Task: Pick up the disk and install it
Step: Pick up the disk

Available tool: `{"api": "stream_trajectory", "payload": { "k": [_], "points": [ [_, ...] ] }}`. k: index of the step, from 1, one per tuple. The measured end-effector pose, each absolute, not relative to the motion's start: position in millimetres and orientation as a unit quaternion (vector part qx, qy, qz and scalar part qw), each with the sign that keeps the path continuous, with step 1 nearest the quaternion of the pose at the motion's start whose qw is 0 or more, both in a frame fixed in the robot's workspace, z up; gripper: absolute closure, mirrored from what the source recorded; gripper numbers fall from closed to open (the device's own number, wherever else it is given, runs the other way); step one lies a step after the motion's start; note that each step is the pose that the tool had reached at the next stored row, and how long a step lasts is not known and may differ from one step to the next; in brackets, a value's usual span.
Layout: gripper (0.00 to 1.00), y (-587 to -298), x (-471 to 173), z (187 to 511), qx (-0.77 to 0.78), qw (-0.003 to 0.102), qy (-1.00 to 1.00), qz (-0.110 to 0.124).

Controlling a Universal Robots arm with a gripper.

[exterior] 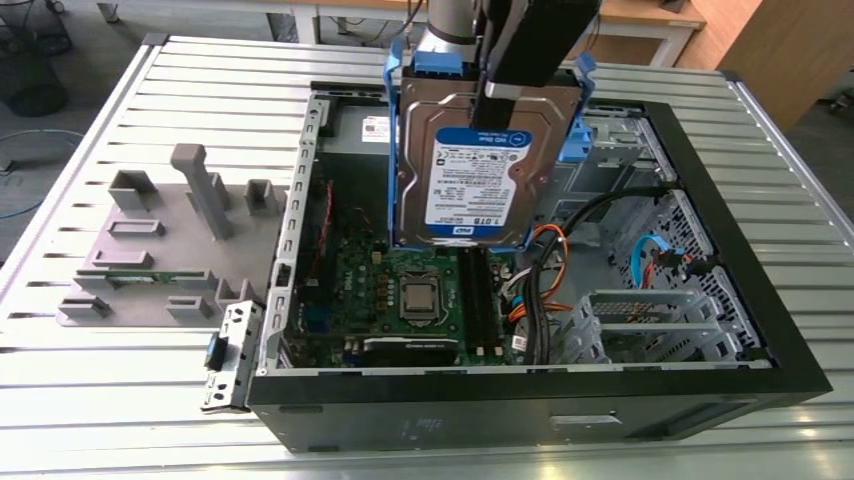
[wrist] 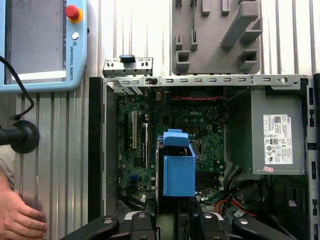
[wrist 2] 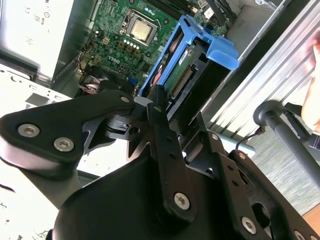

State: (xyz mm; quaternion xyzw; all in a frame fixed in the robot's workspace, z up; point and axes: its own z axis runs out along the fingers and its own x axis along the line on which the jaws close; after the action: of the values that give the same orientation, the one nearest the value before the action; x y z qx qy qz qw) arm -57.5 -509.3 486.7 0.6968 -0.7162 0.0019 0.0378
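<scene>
While the gripper (exterior: 507, 95) hangs above the open computer case (exterior: 534, 400), its fingers are closed on the upper end of the disk (exterior: 467, 170). The disk is held upright, label showing, clear of the motherboard (exterior: 414, 290). In the second wrist view the fingers (wrist 2: 159, 107) clamp the disk's metal body. The first wrist view adds a teach pendant (wrist: 40, 45) and a person's hand (wrist: 20, 217) outside the case.
</scene>
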Motion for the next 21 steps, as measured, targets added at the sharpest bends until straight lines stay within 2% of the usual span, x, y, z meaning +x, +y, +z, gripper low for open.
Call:
{"api": "stream_trajectory", "payload": {
  "k": [9,17,21],
  "points": [
    [0.65,-516.0,-57.5,486.4,0.697,0.038,-0.716,0.002],
    [0.65,-521.2,-57.5,484.6,0.699,0.029,-0.714,-0.007],
    [0.65,-524.8,-57.4,484.1,0.699,0.028,-0.714,-0.008]
  ]
}}
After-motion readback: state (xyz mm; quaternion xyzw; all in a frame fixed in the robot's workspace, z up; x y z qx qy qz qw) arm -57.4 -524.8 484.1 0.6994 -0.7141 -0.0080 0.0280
